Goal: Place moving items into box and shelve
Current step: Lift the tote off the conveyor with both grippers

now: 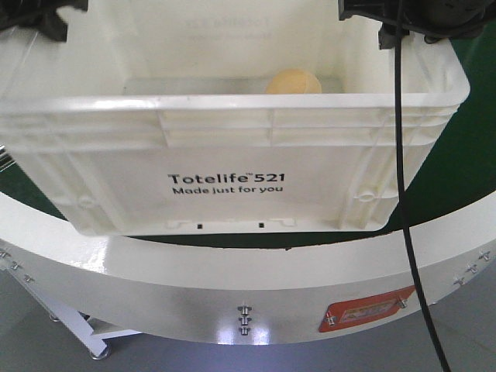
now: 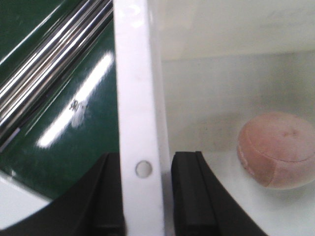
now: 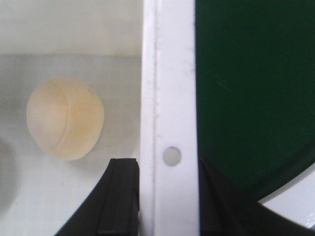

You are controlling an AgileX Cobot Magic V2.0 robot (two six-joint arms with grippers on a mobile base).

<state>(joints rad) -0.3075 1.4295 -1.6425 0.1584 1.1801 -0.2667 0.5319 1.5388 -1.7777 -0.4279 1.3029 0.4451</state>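
Left hand (image 2: 145, 169) and right hand (image 3: 170, 167) each pinch an opposite side rim of the white box (image 1: 232, 108), a grip likely meant to keep it level for shelving. Pink ball (image 2: 278, 150) and yellow ball (image 3: 64, 118) rest inside, over the green worktop (image 3: 246, 73).

Wht box (image 1: 101, 163), ylw ball (image 3: 65, 119), pink ball (image 2: 278, 150).
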